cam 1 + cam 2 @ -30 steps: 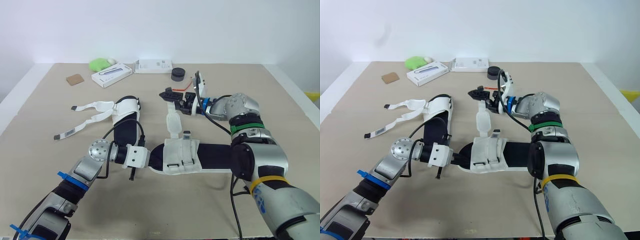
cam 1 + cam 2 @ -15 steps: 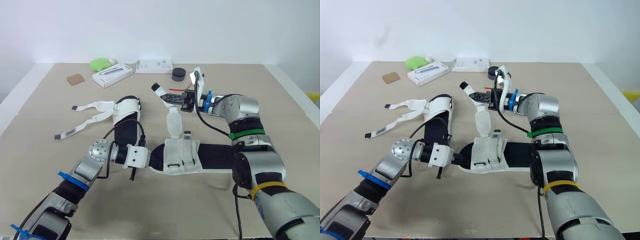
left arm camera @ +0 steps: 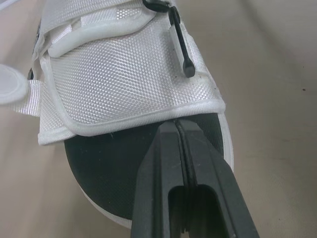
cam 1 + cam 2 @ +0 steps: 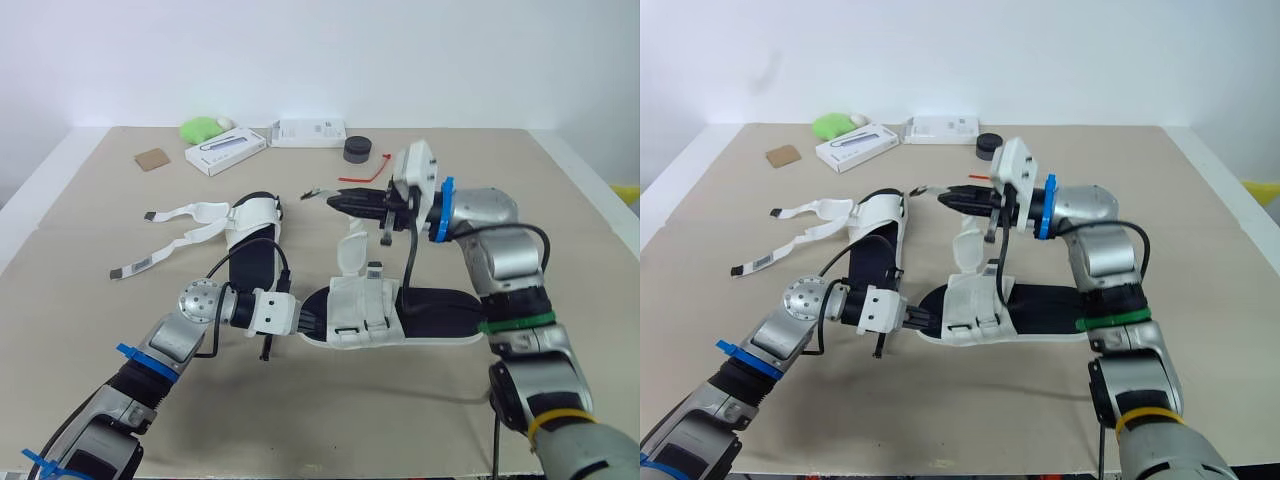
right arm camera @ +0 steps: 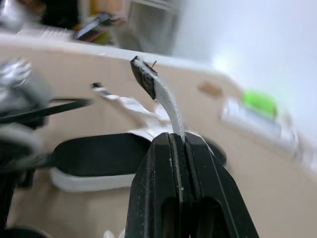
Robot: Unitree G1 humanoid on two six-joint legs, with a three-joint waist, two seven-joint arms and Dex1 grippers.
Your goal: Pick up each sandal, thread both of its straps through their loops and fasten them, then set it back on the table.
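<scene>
strap (image 4: 351,255) now swung leftward, pinched in right tool (image 4: 333,201).

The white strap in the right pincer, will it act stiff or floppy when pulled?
Probably floppy: the strap bends in a curve above the right pincer. Likely light too, since a fingertip pinch alone holds it up. It may keep some shape, as its free end stands up unsupported.

No writing could be read. The print on the long white box (image 4: 225,150) and the flat white box (image 4: 311,132) near the table's (image 4: 560,200) far edge was too small to make out.
</scene>
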